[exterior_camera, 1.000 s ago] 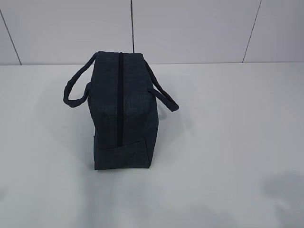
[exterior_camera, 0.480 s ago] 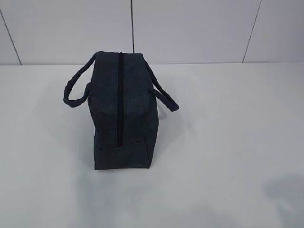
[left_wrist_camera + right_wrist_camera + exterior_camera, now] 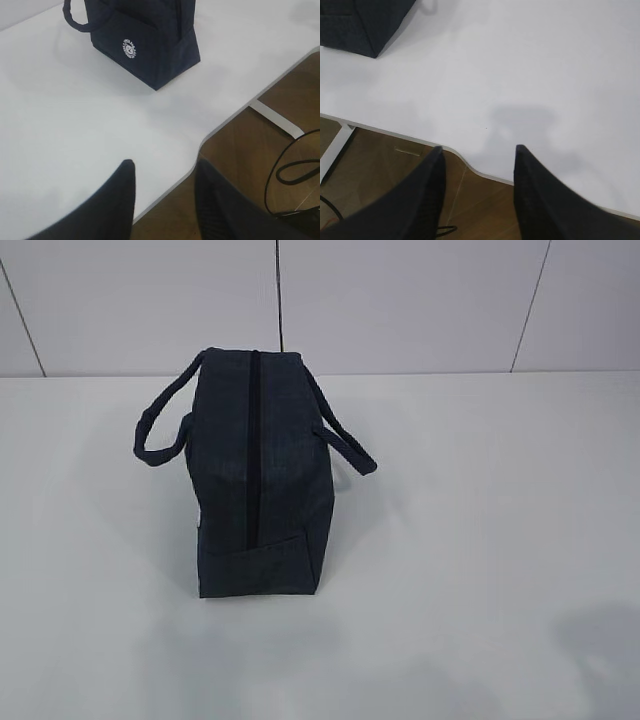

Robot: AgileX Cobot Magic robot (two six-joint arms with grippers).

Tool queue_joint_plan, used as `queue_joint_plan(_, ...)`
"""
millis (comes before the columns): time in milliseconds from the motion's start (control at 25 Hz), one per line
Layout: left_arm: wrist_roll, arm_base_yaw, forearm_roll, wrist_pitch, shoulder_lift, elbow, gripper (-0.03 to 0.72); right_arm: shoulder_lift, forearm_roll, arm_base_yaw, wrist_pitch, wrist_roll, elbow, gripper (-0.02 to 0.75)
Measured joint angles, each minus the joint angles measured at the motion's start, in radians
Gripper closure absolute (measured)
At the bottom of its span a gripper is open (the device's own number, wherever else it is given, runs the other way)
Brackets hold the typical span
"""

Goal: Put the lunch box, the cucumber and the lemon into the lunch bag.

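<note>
The dark navy lunch bag [image 3: 255, 480] stands upright left of the table's middle. Its zipper [image 3: 254, 440] runs as a dark line along the top, and a loop handle [image 3: 160, 430] hangs off each side. In the left wrist view the lunch bag [image 3: 145, 40] shows its white logo [image 3: 129, 48]. My left gripper [image 3: 165, 165] hovers open over the table's front edge, well short of the bag, with nothing between its fingers. My right gripper [image 3: 479, 148] is open and empty too, with a corner of the lunch bag [image 3: 360, 25] far off. The lunch box, cucumber and lemon are out of view.
The white table [image 3: 480, 540] ends in a curved front edge [image 3: 220, 125] with wooden floor below it. A white table leg [image 3: 275, 117] and a black cable [image 3: 295, 170] lie under that edge. A pale panelled wall [image 3: 400, 300] closes the back.
</note>
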Motion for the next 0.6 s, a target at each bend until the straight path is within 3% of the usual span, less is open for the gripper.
queue_joint_plan(600,0.000,0.019,0.005,-0.015,0.000,0.005,0.440,-0.012,0.000,-0.022,-0.005,0.005,0.000,0.396)
